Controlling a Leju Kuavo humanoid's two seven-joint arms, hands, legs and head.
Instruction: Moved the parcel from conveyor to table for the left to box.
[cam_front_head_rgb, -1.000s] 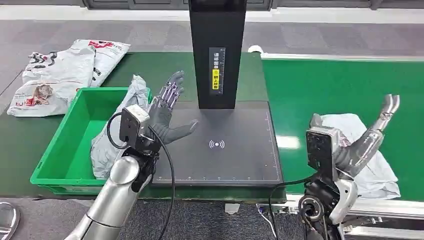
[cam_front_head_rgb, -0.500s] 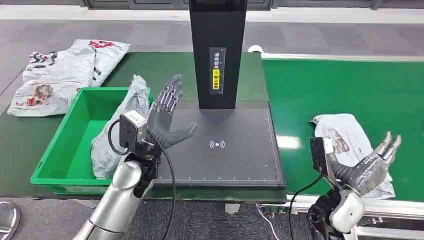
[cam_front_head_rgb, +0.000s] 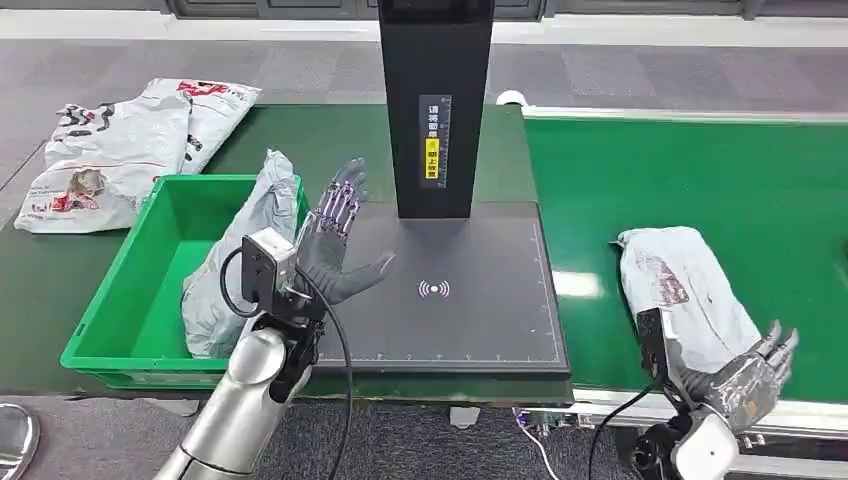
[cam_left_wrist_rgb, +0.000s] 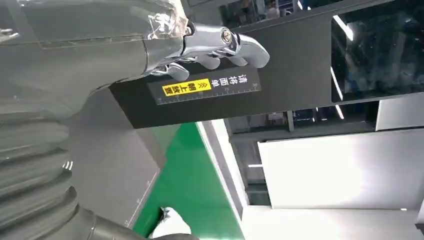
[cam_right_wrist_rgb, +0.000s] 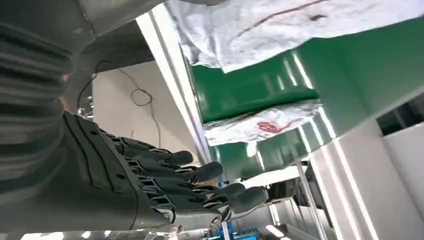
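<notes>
- head view: the left hand (cam_front_head_rgb: 335, 235) is raised over the near-left part of the black scanner pad (cam_front_head_rgb: 470, 310), fingers spread and holding nothing, thumb pointing toward the wireless mark on the pad.
- head view: the right hand (cam_front_head_rgb: 745, 375) sits low at the near edge of the green conveyor (cam_front_head_rgb: 700, 170), fingers apart and empty, just beside the near end of the parcel (cam_front_head_rgb: 680, 290).
- head view: the parcel, a grey crumpled mailer bag, lies flat on the conveyor to the right of the pad, not on the table.
- head view: a second grey bag (cam_front_head_rgb: 240, 255) leans over the right wall of the green bin (cam_front_head_rgb: 130, 300); more printed bags (cam_front_head_rgb: 120, 145) lie on the table beyond the bin, and a black scanner column (cam_front_head_rgb: 435, 110) stands at the pad's far side.
- left wrist view: the left hand's fingers (cam_left_wrist_rgb: 230, 47) stretch out in front of the black column with its yellow label (cam_left_wrist_rgb: 187, 89).
- right wrist view: the right hand's dark fingers (cam_right_wrist_rgb: 200, 187) are extended and slightly apart, gripping nothing, with the pale parcel (cam_right_wrist_rgb: 280, 25) on the green belt past them.
</notes>
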